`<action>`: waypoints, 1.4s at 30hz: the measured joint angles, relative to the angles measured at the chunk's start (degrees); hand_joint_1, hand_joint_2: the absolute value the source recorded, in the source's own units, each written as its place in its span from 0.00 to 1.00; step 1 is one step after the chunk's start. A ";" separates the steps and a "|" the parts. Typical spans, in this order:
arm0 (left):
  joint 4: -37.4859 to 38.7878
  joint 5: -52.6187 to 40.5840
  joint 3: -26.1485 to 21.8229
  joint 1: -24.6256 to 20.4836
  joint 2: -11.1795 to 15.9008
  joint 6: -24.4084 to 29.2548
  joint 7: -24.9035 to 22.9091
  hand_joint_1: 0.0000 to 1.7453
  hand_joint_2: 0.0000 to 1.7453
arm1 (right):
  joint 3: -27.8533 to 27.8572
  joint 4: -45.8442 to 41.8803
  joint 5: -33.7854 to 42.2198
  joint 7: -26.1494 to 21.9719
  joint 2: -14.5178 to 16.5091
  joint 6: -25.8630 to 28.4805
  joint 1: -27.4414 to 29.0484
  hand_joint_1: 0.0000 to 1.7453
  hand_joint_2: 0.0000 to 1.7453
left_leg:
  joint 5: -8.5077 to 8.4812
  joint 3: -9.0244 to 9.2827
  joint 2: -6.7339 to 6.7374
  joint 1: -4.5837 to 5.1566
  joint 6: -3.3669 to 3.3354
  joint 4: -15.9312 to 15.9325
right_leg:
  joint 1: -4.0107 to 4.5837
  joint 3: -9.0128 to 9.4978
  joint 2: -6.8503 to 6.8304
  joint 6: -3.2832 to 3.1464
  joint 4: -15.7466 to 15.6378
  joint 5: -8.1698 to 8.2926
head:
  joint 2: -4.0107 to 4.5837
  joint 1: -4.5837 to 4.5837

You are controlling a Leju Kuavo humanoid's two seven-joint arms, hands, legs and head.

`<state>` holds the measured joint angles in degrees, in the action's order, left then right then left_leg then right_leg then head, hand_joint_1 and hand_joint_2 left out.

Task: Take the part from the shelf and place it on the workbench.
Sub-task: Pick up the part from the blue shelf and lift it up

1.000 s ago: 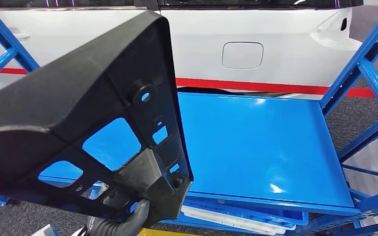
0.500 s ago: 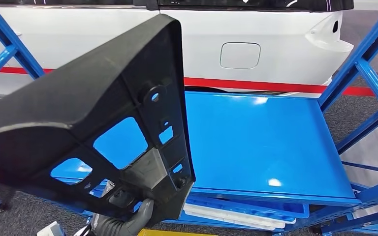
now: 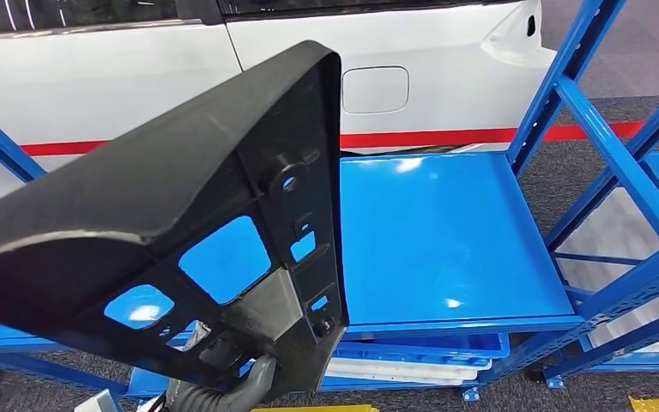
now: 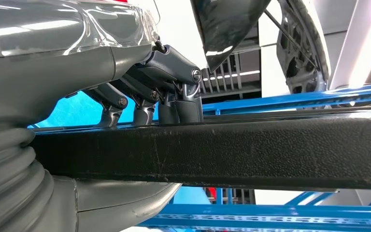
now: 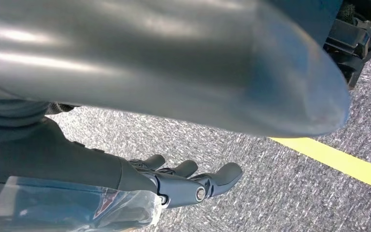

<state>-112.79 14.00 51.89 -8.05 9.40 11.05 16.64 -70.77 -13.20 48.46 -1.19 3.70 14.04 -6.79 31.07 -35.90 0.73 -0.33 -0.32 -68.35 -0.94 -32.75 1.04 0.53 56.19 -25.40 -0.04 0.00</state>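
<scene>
Your big black plastic bracket part (image 3: 163, 232) hides most of the left hand (image 3: 223, 396) gripping its lower edge, and it's cut off left. Long axis slants up-right over the blue metal shelf (image 3: 446, 249). Right hand (image 5: 193, 186) hangs empty, fingers loosely spread.

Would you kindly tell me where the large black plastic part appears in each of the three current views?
Head view: the large black plastic part fills the left half, tilted, with the left hand gripping its lower edge.
Left wrist view: its edge runs as a dark bar across the middle, with the fingers curled over it.
Right wrist view: I cannot tell that it appears; the right hand hangs over grey carpet.
Shared landmark: the blue metal shelf.
</scene>
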 joint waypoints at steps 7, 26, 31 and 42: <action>0.04 1.62 0.14 -0.32 -0.20 -0.99 0.08 1.00 1.00 | 0.00 0.00 -0.42 -0.03 0.03 0.18 -0.03 0.00 0.00 | -5.35 5.93 -0.90 0.41 -1.65 13.78 | 0.08 -0.54 0.56 1.59 0.07 0.33 | 0.00 -0.03; 1.03 4.04 0.16 -0.66 -0.78 -2.70 0.58 1.00 1.00 | 0.00 0.00 -0.38 -0.49 0.10 0.59 -0.09 0.00 0.00 | 0.04 0.87 -0.19 0.31 -0.17 3.49 | 0.04 1.15 -0.78 -0.12 -0.69 -0.41 | 0.00 -0.05; 1.36 4.22 0.16 -0.66 -0.79 -2.79 0.67 1.00 1.00 | 0.00 0.00 -0.38 -0.70 0.11 0.73 -0.04 0.00 0.00 | -0.69 1.97 -0.23 -0.15 0.01 2.44 | 0.10 0.46 -0.64 0.03 -0.66 0.21 | 0.00 -0.03; 1.57 5.40 0.19 -0.92 -1.11 -2.83 0.88 1.00 1.00 | 0.00 0.00 -0.21 -0.67 0.06 1.07 -0.05 0.00 0.00 | -6.06 6.03 -0.23 0.43 -3.22 14.34 | 0.16 -5.63 -0.48 2.25 12.28 -7.00 | 0.00 -0.22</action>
<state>-111.22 19.41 52.08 -8.98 8.29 8.22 17.52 -70.77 -13.20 48.25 -1.86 3.77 15.10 -6.84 25.01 -29.87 0.50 0.10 -3.54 -54.02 -0.78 -38.38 0.56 2.78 68.46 -32.39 -0.04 -0.22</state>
